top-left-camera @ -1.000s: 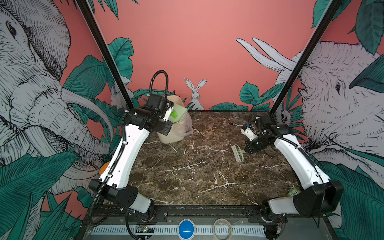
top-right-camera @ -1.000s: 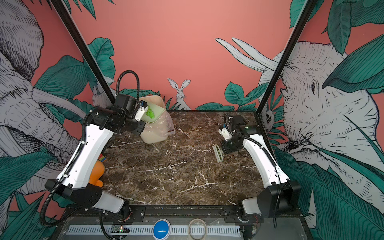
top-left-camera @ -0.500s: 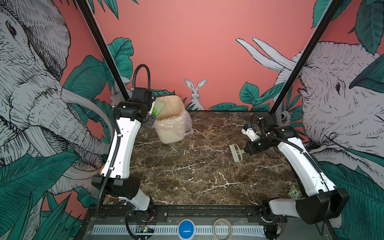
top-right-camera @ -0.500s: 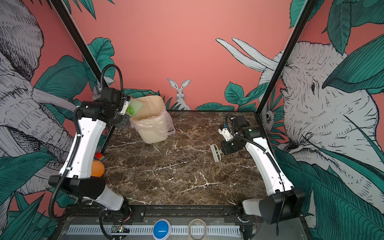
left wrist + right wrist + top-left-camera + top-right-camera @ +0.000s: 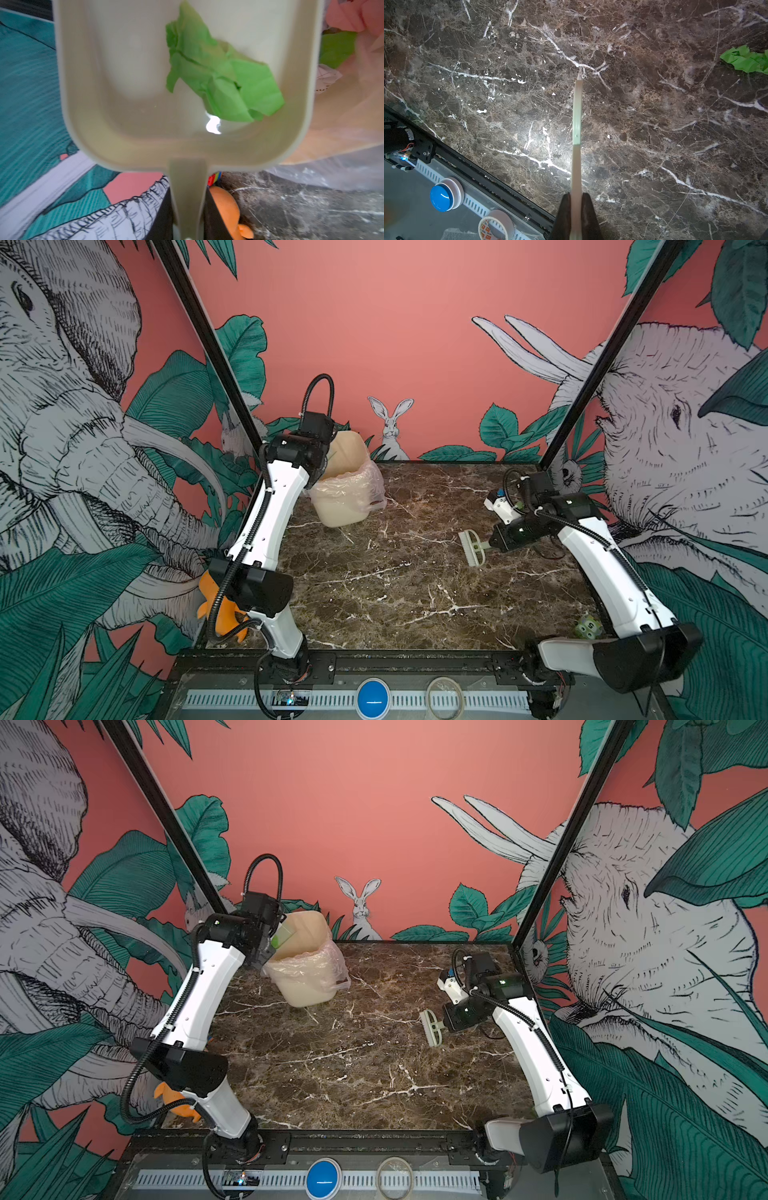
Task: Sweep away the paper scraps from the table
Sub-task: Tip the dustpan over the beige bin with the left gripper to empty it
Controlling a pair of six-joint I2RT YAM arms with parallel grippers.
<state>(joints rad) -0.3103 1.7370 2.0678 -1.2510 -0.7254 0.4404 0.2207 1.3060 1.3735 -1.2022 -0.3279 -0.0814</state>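
My left gripper (image 5: pixel 188 197) is shut on the handle of a pale green dustpan (image 5: pixel 128 87), held tilted at the near left rim of the cream bin (image 5: pixel 340 510). A crumpled green paper scrap (image 5: pixel 224 79) lies in the pan. Pink, green and white scraps (image 5: pixel 336 43) show inside the bin beside the pan. My right gripper (image 5: pixel 576 199) is shut on a pale green brush (image 5: pixel 471 547), held low over the right side of the table (image 5: pixel 395 593). Another green scrap (image 5: pixel 745 60) lies on the marble, apart from the brush (image 5: pixel 576 116).
The bin (image 5: pixel 303 990) has a clear plastic liner and stands at the back left. An orange toy (image 5: pixel 220 605) sits at the left edge behind my left arm. A small green die (image 5: pixel 588 626) lies front right. A tape roll (image 5: pixel 444 697) and blue button (image 5: pixel 372 699) sit below the front frame.
My left arm swung the dustpan left to the bin's rim, then slightly back right. The brush in my right gripper shifted slightly left.
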